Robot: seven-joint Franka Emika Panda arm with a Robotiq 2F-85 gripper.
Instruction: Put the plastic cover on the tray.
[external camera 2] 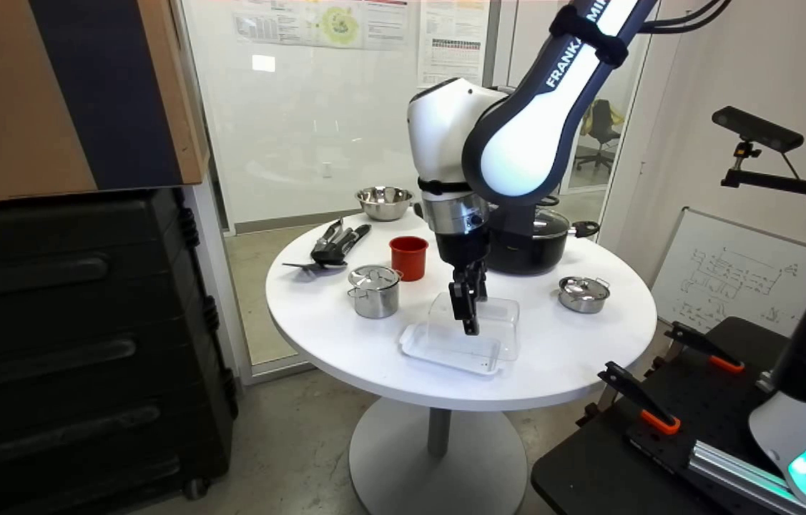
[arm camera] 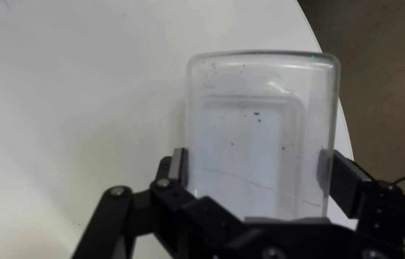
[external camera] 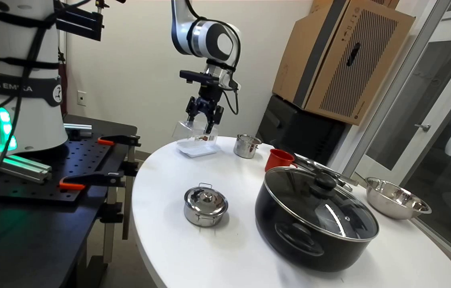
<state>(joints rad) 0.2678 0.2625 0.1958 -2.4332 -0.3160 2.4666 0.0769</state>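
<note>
Gripper [arm camera: 258, 165]: clamped on the plastic cover [arm camera: 259, 126], its fingers [arm camera: 348, 181] against two opposite sides;
Plastic cover: clear, tilted, held partly over the tray [external camera: 198, 152]; whether the two touch, I cannot tell;
Tray: white, shallow, on the round table [external camera 2: 331, 325] near its edge;
Red mug [external camera 2: 409, 261]: standing between the black pot [external camera: 329, 253] and the tall steel pot [external camera 2: 377, 299];
Black pot: topped by a glass lid [external camera: 309, 202], well apart from the tray;
Steel bowl [external camera: 397, 200]: near the table's rim.

Exterior views share table [external camera: 237, 176], opposite sides; wrist view close, downward.
</note>
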